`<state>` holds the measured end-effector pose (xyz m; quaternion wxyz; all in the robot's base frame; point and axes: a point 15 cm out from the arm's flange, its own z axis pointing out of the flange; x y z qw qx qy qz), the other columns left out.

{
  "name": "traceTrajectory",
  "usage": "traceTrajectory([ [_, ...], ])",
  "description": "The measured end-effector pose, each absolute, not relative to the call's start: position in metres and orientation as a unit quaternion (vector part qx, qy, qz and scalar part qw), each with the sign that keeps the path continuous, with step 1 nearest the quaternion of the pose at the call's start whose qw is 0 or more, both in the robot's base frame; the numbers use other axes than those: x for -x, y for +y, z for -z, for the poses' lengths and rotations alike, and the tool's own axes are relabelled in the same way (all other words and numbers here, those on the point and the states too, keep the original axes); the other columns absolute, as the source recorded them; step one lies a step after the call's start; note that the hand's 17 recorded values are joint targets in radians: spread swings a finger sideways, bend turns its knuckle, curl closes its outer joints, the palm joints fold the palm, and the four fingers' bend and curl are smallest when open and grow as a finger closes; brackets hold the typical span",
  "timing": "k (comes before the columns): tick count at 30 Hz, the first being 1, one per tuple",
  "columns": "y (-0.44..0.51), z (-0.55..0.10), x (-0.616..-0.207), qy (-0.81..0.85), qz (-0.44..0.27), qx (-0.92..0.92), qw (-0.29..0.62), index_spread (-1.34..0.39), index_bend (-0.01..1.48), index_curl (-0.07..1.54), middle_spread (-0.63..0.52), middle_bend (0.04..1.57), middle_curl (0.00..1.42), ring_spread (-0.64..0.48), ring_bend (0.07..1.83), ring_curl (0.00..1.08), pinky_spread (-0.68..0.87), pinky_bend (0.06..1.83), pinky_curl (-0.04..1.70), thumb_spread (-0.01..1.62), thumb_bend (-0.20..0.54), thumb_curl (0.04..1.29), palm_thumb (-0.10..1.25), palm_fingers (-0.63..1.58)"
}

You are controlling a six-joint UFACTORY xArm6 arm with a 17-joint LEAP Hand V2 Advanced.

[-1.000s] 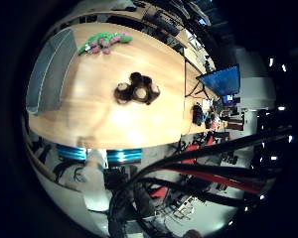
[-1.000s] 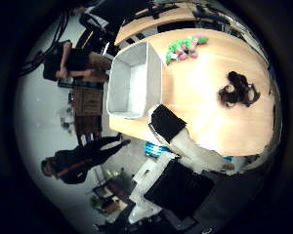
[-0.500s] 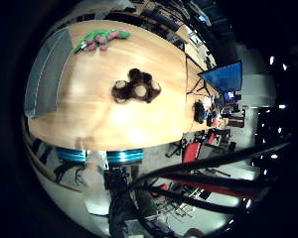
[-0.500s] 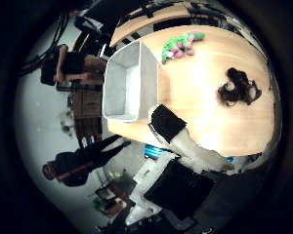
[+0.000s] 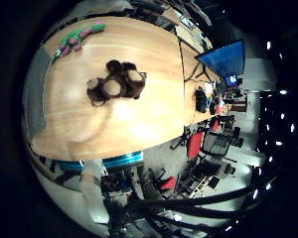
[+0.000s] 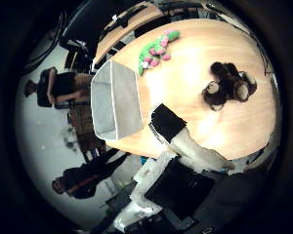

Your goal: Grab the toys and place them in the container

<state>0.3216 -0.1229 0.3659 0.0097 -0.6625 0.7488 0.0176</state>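
a dark brown plush toy [image 5: 114, 84] lies near the middle of a light wooden table [image 5: 139, 119], flat on the bare top and touching nothing else. it is fuzzy and lumpy, a dark clump of rounded parts with paler tan round patches on it, two or three of them showing like pads or a muzzle; which part is the head cannot be made out. a second toy, a green and pink plush toy [image 6: 155, 48], lies stretched out long and thin by the far edge of the table, well apart from the brown one; its body is bright green with a row of pink blobs along one side and a pink tip at one end. a grey container [image 6: 115, 105] stands at one end of the table beside the green toy's end, its open mouth showing pale grey walls with nothing visible in it, and neither toy is inside it. part of the hand [image 6: 183, 141] reaches into the thumb side view, a black-tipped white finger lying out fairly straight above the table edge, holding nothing; with only that finger showing, whether the whole hand is spread or curled cannot be told. the hand is high above the table, clear of both toys.
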Motion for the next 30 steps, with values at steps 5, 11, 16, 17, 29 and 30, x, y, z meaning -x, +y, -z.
traceTrajectory([
  [5, -0.142, -0.341, -0.331, 0.758, -0.036, 0.651, 0.001, -0.49, 0.14, 0.29, -0.18, 0.25, 0.36, -0.14, 0.54, 0.19, 0.32, 0.54, 0.13, 1.07, -0.026, 0.27, 0.36, 0.41],
  [11, -0.159, -0.311, -0.343, 0.765, -0.052, 0.641, -0.007, -0.48, 0.15, 0.27, -0.18, 0.26, 0.37, -0.13, 0.56, 0.20, 0.32, 0.58, 0.14, 1.05, -0.026, 0.27, 0.38, 0.36],
  [16, -0.175, -0.284, -0.350, 0.771, -0.066, 0.633, -0.016, -0.47, 0.16, 0.27, -0.17, 0.26, 0.37, -0.12, 0.56, 0.19, 0.32, 0.60, 0.14, 1.03, -0.023, 0.28, 0.38, 0.33],
  [17, -0.178, -0.278, -0.351, 0.772, -0.069, 0.632, -0.018, -0.47, 0.16, 0.27, -0.17, 0.26, 0.37, -0.12, 0.56, 0.20, 0.32, 0.60, 0.14, 1.03, -0.024, 0.28, 0.38, 0.32],
  [29, -0.206, -0.220, -0.365, 0.778, -0.095, 0.621, -0.028, -0.46, 0.17, 0.29, -0.15, 0.25, 0.37, -0.11, 0.54, 0.20, 0.32, 0.59, 0.15, 1.02, -0.021, 0.29, 0.42, 0.28],
  [30, -0.208, -0.216, -0.366, 0.778, -0.096, 0.620, -0.028, -0.46, 0.17, 0.29, -0.15, 0.25, 0.37, -0.10, 0.54, 0.20, 0.32, 0.59, 0.15, 1.02, -0.022, 0.29, 0.42, 0.28],
])
